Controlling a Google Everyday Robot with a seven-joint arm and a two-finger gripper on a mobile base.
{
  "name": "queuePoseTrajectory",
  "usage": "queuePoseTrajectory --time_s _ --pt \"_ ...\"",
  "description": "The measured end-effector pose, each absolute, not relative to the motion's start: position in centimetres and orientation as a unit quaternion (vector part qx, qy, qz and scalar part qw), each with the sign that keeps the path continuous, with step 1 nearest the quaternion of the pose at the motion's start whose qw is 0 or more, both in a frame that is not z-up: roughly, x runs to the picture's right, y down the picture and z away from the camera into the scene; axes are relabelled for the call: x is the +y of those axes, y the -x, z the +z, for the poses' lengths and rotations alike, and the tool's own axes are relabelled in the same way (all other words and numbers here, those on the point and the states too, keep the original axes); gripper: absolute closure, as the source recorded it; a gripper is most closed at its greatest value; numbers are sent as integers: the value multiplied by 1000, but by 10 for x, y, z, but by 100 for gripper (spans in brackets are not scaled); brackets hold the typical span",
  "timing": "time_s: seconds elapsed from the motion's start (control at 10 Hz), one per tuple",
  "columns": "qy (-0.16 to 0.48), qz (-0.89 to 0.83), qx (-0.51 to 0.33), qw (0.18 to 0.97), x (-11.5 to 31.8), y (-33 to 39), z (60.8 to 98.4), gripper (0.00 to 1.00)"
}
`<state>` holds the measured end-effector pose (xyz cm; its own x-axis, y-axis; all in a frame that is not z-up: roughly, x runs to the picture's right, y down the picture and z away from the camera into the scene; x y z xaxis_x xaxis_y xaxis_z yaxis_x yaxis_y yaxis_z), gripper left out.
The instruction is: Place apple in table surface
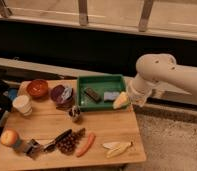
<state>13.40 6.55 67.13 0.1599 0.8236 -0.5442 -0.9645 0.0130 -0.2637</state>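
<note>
One light-brown plank table surface point(107, 127) stands on a grey floor point(172, 142) in front of a dark wall point(92, 50). Far left of the green tray point(99, 79), at the table's left edge, the apple point(9, 136) rests on the wood. A white cup point(22, 105) and a red bowl point(38, 88) lie nearer the tray. At the tray's right edge hangs the gripper point(124, 100) on its white arm point(162, 75), jaws spread wide, well apart from the apple.

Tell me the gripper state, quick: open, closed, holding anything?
Gripper, by the right edge of the green tray: fingers open, holding nothing; the apple lies far off on the table surface.
</note>
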Motion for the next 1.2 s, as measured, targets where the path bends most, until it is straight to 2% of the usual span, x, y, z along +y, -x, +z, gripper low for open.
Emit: queuePoseTrajectory --time_s 0.2,0.9,1.2 --pt "303 610 84 727 48 -83 661 20" --pt "312 596 76 736 48 -70 658 20" --pt "328 552 50 765 52 -13 654 20"
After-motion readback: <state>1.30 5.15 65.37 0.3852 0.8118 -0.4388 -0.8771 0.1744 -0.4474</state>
